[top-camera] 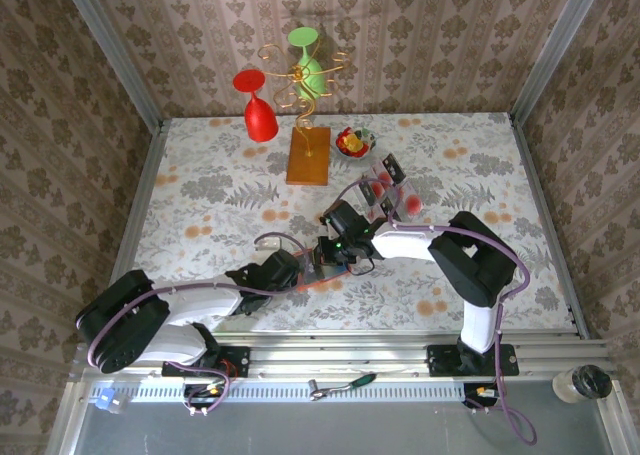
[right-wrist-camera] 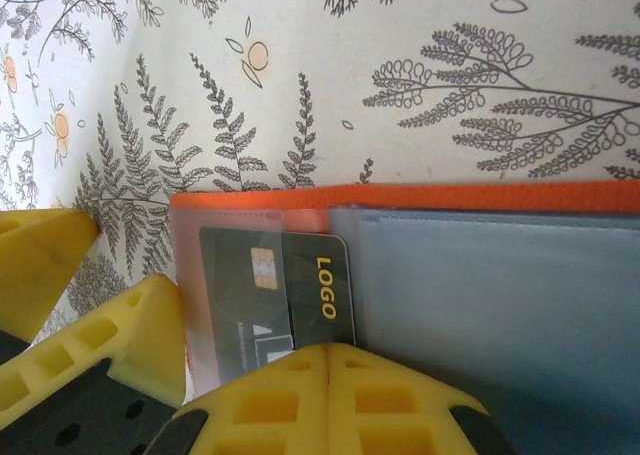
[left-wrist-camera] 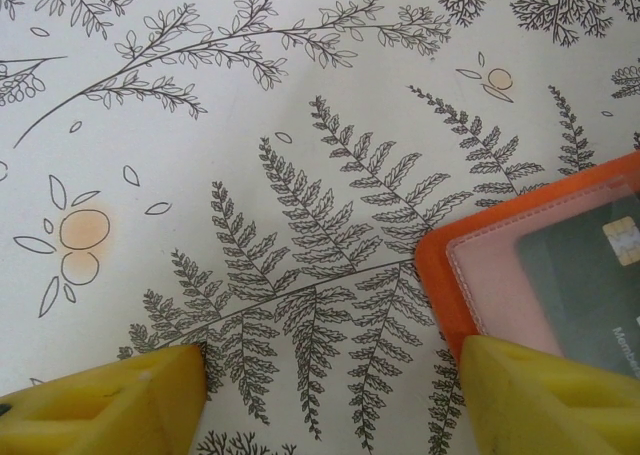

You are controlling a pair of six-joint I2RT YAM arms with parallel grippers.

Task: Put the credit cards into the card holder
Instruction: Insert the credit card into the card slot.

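The left gripper has its fingers apart, one at the corner of the open orange-red folding card holder, likely to steady it by the flowery table's near edge. The right gripper has its fingers squeezed together, likely to push the dark plastic credit card into the clear pocket.

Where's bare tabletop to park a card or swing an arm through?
Free: the left half, between the table's left edge and the orange-brown block; the far right corner past the bowl. Crowded: centre, where left gripper and right gripper work the card holder, and loose cards near the bowl.
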